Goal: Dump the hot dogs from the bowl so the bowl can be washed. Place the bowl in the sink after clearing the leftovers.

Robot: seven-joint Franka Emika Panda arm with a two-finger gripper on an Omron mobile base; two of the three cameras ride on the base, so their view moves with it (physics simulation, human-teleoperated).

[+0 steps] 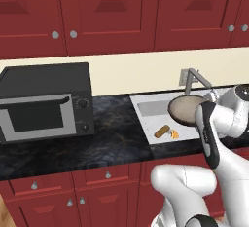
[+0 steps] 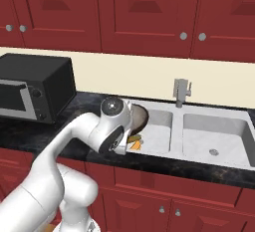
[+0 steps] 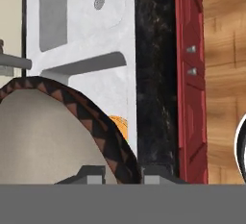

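Over the sink [image 1: 146, 108], set in a black stone counter [image 1: 97, 143], the bowl [image 1: 185, 108] is held tilted on its edge above the left basin, its cream inside turned toward the hand camera. Its patterned rim is seen pinched between the fingers [image 3: 89, 174] of the gripper [image 3: 122, 174], so the jaws appear to be clamped on the bowl, though the tips are mostly cut off at the frame's bottom. On the sink floor below the bowl, the hot dogs [image 1: 165, 132] are lying: a tan bun piece and orange bits beside it. The dumping is judged done, with the placing step in hand; next, the bowl needs to be lowered into the basin clear of the food and released. Behind the sink a grey faucet [image 2: 181, 91] is mounted; to the sink's left a black microwave [image 1: 44, 102] is standing on the counter. Red cabinets [image 1: 121, 11] are hung above the sink.
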